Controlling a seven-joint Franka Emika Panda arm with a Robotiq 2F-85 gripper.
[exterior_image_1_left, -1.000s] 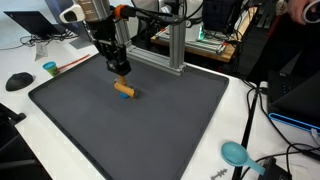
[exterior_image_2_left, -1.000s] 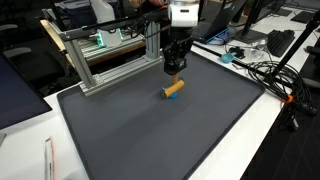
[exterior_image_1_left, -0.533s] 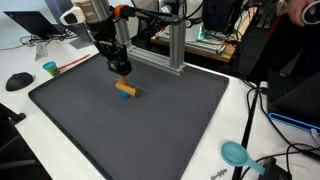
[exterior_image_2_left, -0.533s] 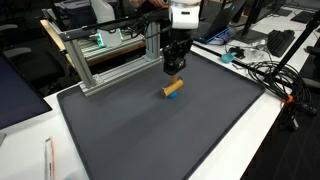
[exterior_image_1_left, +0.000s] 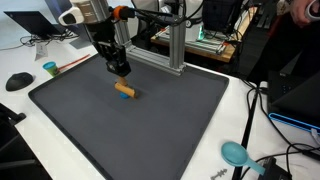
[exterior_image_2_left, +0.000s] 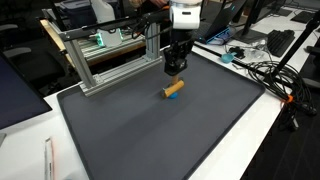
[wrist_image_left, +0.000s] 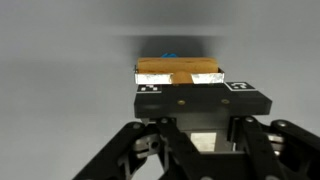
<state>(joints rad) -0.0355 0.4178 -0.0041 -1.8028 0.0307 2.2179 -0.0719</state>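
Observation:
My gripper (exterior_image_1_left: 119, 68) (exterior_image_2_left: 174, 68) hangs a little above the dark grey mat (exterior_image_1_left: 170, 120) (exterior_image_2_left: 150, 130), shut on the handle of a small wooden tool (exterior_image_1_left: 121, 70) (exterior_image_2_left: 173, 71). Directly below and slightly in front of it, the tool's orange-brown head sits over a blue lump on the mat. In the wrist view the gripper (wrist_image_left: 180, 88) comes in from the bottom. The pale held handle (wrist_image_left: 180, 78) shows just past its black cross bar, and the tool's head shows behind it, with the blue lump beyond. The fingertips themselves are hidden.
An aluminium frame (exterior_image_1_left: 175, 45) (exterior_image_2_left: 100, 60) stands at the mat's far edge. A teal cup (exterior_image_1_left: 49, 68) and a black mouse (exterior_image_1_left: 18, 81) sit off the mat. A teal round object (exterior_image_1_left: 236, 153) and cables (exterior_image_2_left: 265, 70) lie on the white table.

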